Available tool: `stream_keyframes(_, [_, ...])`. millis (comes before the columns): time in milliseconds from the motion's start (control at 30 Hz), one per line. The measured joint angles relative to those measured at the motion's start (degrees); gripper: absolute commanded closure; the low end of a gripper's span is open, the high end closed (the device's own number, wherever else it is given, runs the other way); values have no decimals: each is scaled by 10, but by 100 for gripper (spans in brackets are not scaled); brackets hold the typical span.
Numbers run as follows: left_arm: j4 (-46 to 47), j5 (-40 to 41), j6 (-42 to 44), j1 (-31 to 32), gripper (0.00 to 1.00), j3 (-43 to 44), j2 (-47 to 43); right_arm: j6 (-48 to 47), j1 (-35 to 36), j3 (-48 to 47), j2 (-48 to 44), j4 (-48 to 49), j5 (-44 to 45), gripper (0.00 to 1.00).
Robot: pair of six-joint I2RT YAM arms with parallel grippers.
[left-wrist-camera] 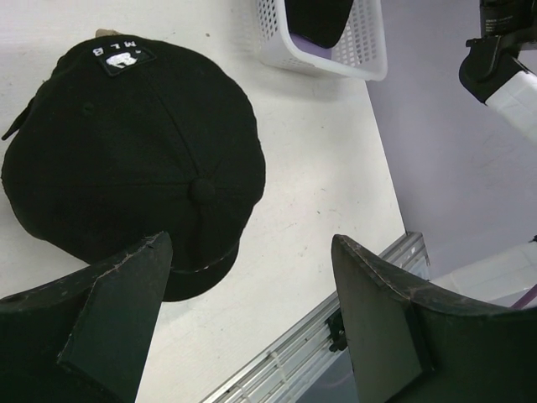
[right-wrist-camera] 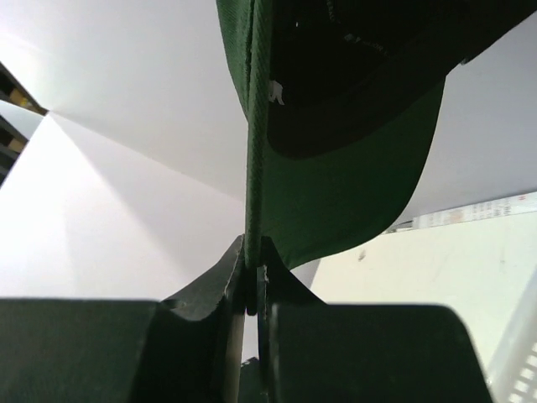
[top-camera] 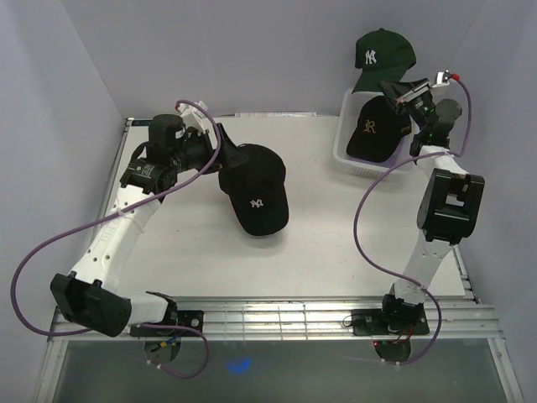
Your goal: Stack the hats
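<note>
Right gripper (right-wrist-camera: 252, 273): jaws pinching green cap (right-wrist-camera: 352, 193) edge, cap hanging above them.
Left gripper (left-wrist-camera: 249, 252): jaws spread, black cap (left-wrist-camera: 134, 151) just beyond.

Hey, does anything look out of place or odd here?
Nothing spilled or damaged. The dark green cap hangs midair by the white basket, pinched at its edge by the right gripper, apart from the black cap on the table.

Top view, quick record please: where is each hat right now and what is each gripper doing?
black hat: lying on the table, centre
green hat: held in the air near the basket, pinched at its edge
second black hat: inside the basket
left gripper: open, over the black hat, gripping nothing
right gripper: shut on the green hat
</note>
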State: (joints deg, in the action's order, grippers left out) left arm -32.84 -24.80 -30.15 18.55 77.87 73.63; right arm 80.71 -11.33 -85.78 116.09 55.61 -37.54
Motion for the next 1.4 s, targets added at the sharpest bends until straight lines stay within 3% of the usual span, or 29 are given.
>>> stream_keyframes(267, [-2, -10, -29, 0, 13, 81, 10, 52, 34, 23, -87, -1, 3, 92])
stream_keyframes(567, [-5, -23, -74, 0, 13, 198, 18, 94, 178, 109, -227, 7, 33, 92])
stream_keyframes(867, [-10, -24, -110, 0, 13, 211, 4, 150, 319, 216, -225, 40, 66, 92])
stream_keyframes(1067, [-26, -23, -113, 0, 13, 238, 2, 197, 390, 257, -179, 119, 85, 92])
stream_keyframes(1400, [-36, -17, -110, 0, 13, 238, -1, 208, 425, 377, -194, 161, 111, 92])
